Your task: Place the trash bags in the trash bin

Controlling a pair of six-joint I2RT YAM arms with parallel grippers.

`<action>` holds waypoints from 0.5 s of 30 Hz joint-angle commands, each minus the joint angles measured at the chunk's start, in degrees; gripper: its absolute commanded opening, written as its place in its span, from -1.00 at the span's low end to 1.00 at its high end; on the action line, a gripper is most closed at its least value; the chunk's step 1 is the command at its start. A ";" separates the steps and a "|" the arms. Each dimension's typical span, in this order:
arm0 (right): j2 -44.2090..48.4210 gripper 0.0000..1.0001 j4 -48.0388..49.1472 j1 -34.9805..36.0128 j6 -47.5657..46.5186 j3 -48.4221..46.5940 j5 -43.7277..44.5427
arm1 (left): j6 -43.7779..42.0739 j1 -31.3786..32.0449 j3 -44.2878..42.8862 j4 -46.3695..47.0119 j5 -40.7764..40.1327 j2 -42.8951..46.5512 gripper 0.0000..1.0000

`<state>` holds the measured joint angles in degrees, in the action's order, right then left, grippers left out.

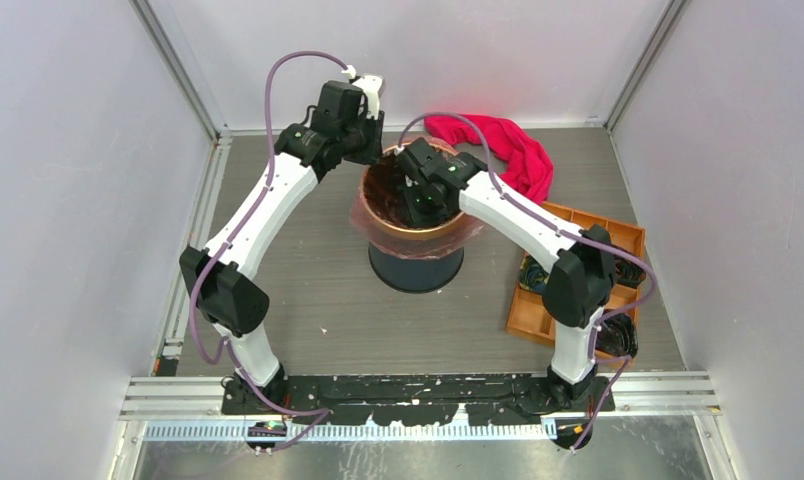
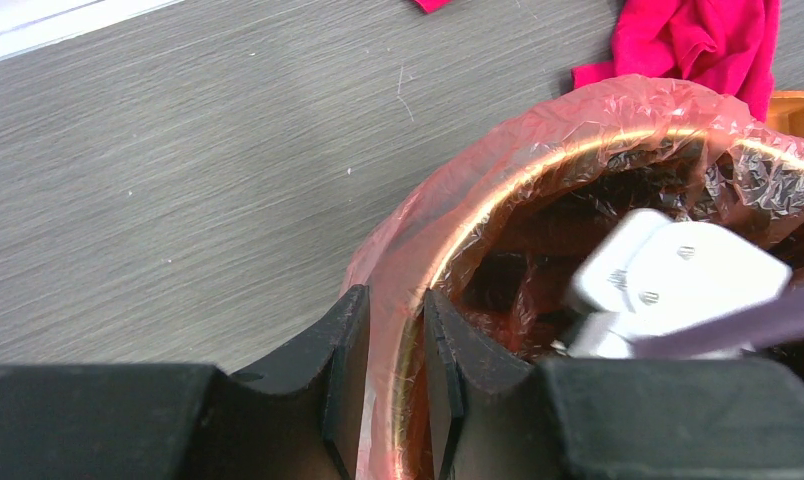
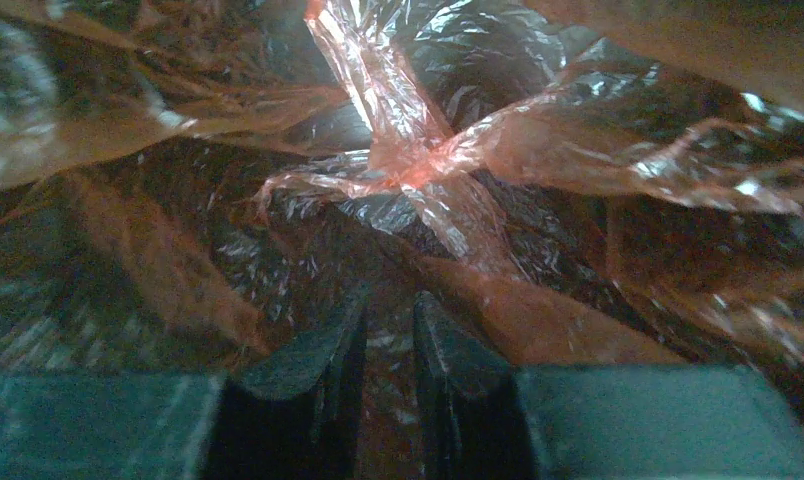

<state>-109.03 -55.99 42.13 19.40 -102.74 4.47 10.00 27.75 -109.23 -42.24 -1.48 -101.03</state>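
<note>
Grey wood-grain table (image 1: 308, 290) fills the floor between white walls. At its centre stands the navy trash bin (image 1: 415, 268), gold rim up. The trash bag (image 1: 362, 216) lines it, its pink film folded out over the rim and crumpled down inside. An orange tray (image 1: 526, 318) lies at 4 o'clock from the bin, and a magenta cloth (image 1: 508, 150) is heaped at 1 o'clock. The left gripper (image 2: 396, 310) sits at the rim's 11 o'clock, one finger outside and one inside, clamped on rim and film together. The right gripper (image 3: 388, 320) hangs deep in the bin's mouth, its jaws a narrow slit apart (film shows in the gap, but whether it is pinched cannot be told).
</note>
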 commanded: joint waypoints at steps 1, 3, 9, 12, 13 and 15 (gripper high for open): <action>6.91 -0.40 -0.94 -0.74 -0.85 -2.56 2.04 | -0.86 -0.37 0.70 0.45 -2.02 1.37 -0.44; 8.55 -0.38 -0.97 -1.18 -0.96 -2.48 2.62 | -0.86 -0.41 0.65 0.42 -2.04 1.29 -0.44; 14.60 -0.28 0.97 -4.35 -0.63 -1.26 4.21 | -0.86 -0.41 0.52 0.33 -2.21 1.19 -0.44; 17.27 -0.24 3.30 -6.96 -0.52 0.04 5.34 | -0.95 -0.50 0.51 0.36 -2.39 1.28 -0.44; 18.07 -0.23 4.26 -7.78 -0.59 0.52 5.83 | -0.95 -0.50 0.53 0.39 -2.39 1.32 -0.44; 19.64 -0.22 6.80 -9.63 -0.53 1.77 5.69 | -0.95 -0.50 0.53 0.38 -2.40 1.37 -0.45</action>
<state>-93.58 -54.78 35.42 19.18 -102.59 7.88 10.00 27.75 -109.23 -42.24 -1.52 -101.03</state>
